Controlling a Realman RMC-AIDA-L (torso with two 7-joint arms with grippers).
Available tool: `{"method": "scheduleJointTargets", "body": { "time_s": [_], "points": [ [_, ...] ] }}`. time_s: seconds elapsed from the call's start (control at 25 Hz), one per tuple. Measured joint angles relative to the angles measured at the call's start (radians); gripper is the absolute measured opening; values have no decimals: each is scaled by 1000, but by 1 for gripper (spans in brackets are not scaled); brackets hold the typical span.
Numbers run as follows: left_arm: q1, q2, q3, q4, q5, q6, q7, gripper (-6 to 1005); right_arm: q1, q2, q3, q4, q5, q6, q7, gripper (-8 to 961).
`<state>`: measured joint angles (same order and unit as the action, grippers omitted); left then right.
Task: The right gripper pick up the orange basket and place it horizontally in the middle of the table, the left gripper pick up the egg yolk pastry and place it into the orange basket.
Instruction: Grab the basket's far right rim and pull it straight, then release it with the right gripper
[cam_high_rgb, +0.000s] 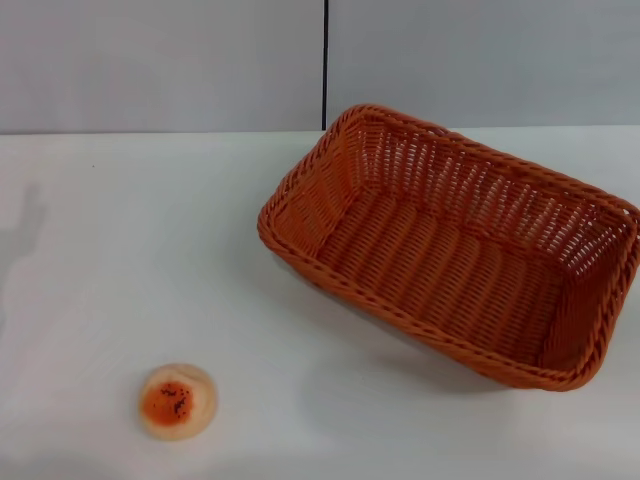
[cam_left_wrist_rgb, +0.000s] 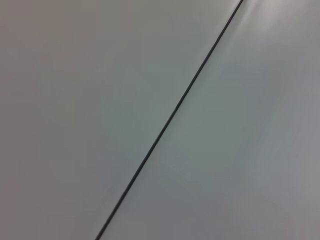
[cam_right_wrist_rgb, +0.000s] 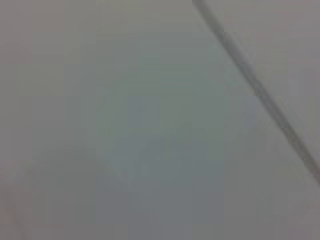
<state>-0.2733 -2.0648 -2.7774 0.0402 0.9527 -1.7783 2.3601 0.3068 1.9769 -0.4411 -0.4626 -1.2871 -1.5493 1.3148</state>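
The orange basket (cam_high_rgb: 455, 245) rests on the white table (cam_high_rgb: 130, 240) at the right in the head view, turned at a slant, with nothing inside it. The egg yolk pastry (cam_high_rgb: 177, 401) lies alone near the table's front left, well apart from the basket. Neither the left gripper nor the right gripper shows in any view. Both wrist views hold only a plain grey surface crossed by a thin dark seam.
A grey wall with a vertical dark seam (cam_high_rgb: 325, 60) stands behind the table's far edge. A faint shadow (cam_high_rgb: 25, 230) falls on the table's left side. The basket's right corner reaches the picture's right edge.
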Motion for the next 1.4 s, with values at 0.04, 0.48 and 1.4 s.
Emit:
{"method": "scheduleJointTargets", "body": {
  "time_s": [0.04, 0.48, 1.4],
  "points": [
    [-1, 0, 2, 0, 0, 1, 0, 823, -1, -8, -19, -31, -21, -6, 30, 461],
    [-4, 1, 17, 0, 0, 4, -11, 822, 84, -78, -67, -476, -449, -57, 643, 487],
    [15, -1, 97, 0, -2, 19, -56, 819, 461, -142, -312, -489, -1218, -179, 921, 800]
  ]
}}
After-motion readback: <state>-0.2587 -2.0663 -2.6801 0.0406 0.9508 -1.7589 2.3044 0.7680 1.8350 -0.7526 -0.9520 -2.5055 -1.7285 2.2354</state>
